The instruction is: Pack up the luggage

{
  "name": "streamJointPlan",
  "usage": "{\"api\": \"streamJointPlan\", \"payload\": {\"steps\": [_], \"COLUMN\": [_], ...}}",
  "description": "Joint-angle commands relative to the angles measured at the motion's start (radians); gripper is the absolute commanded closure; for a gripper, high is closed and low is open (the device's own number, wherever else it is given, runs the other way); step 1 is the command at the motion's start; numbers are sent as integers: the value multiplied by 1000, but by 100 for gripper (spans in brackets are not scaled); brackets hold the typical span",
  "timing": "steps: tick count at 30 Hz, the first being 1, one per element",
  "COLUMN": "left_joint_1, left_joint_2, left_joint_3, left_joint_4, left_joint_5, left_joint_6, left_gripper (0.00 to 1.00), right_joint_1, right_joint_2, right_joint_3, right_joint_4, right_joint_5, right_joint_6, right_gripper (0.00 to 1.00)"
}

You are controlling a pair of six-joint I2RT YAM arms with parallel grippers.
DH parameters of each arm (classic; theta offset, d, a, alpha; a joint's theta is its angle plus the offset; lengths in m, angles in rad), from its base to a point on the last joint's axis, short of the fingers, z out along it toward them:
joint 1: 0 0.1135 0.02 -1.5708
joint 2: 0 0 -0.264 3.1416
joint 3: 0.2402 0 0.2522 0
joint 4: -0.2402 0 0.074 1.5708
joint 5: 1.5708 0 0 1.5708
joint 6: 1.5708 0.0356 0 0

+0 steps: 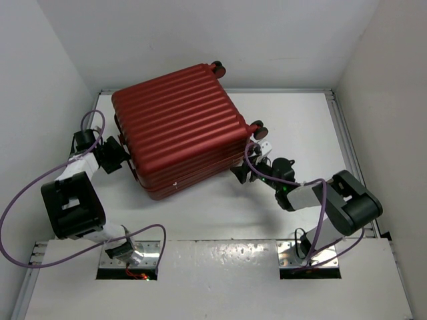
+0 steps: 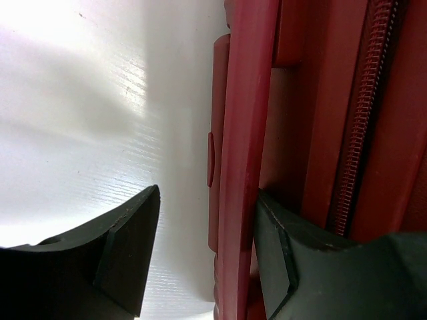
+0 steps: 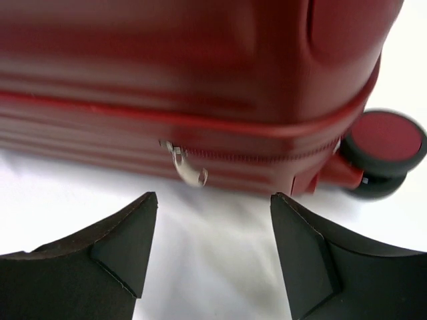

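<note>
- black-fingered left gripper (image 2: 207,200), far left: its jaws stand apart, straddling a raised red strip (image 2: 219,100) on the case's left side. one finger hangs over the table (image 1: 300,133), the other lies against the shell beside the zip (image 2: 363,120). nothing is pinched yet.
- risk here: if the jaws close off-centre, i judge the smooth plastic could slide out, or the whole case could twist on the slick tabletop.
- middle: the luggage (image 1: 180,127) lies flat and closed on the table's far half, ribbed lid up and turned at an angle. its inside is hidden, so how much is packed cannot be told.
- right gripper (image 3: 213,200), at the case's right side: jaws wide and empty, facing the small metal zip pull (image 3: 190,170) and just short of it.
- risk here: the pull is thin and hangs loose, so a slightly high or low approach would likely close on air or nudge it aside.
- far right: a wheel (image 3: 385,143) sits close by and could catch a finger.
</note>
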Motion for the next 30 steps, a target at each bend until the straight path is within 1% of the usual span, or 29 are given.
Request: {"api": "streamJointPlan", "payload": {"steps": [1, 6, 10, 11, 14, 15, 16, 17, 18, 20, 21, 23, 24, 26, 27, 28, 29, 30], "left_joint_1": [-39, -48, -48, -48, -48, -48, -48, -48, -57, -57, -69, -82, -91, -91, -91, -91, -91, -91], "left_joint_2": [35, 35, 14, 14, 3, 3, -6, -6, -6, -6, -6, -6, 4, 15, 31, 40, 49, 69], "left_joint_3": [-29, -38, -47, -57, -76, -77, -87, -98, -98, -107, -107, -119, -120, -120, -120, -120, -92, -77], "left_joint_4": [14, 14, 14, 14, 14, 14, 14, 14, 14, 14, -3, -21, -21, -21, -21, -21, -32, -47], "left_joint_5": [22, 12, 12, 12, 12, 12, 3, 3, 3, 3, -32, -72, -72, -87, -96, -97, -97, -97], "left_joint_6": [-39, -48, -57, -57, -57, -66, -66, -66, -66, -66, -66, -57, -57, -57, -57, -57, -57, -30], "left_gripper": [39, 39, 40, 40, 41, 43, 43, 47, 48, 50, 51, 53, 53, 55, 59, 61, 66, 69], "right_joint_1": [14, 37, 43, 44, 57, 58, 58, 60, 61, 61, 61, 60, 60, 61, 61, 60, 61, 63], "right_joint_2": [-6, 8, 32, 41, 57, 60, 63, 69, 72, 77, 75, 75, 74, 75, 69, 72, 68, 63], "right_joint_3": [45, 60, 83, 97, 123, 127, 134, 144, 144, 149, 147, 146, 141, 143, 140, 140, 137, 132], "right_joint_4": [110, 111, 96, 93, 85, 72, 67, 62, 61, 58, 59, 56, 55, 50, 50, 47, 47, 47], "right_joint_5": [-15, 18, 42, 62, 102, 126, 133, 137, 139, 136, 133, 124, 124, 117, 119, 119, 120, 120], "right_joint_6": [17, 13, 8, 8, -4, -9, -10, -16, -22, -30, -33, -36, -36, -44, -50, -56, -62, -78], "right_gripper": [31, 35, 44, 51, 61, 67, 69, 71, 77, 82, 86, 90, 90, 95, 98, 100, 100, 100]}}
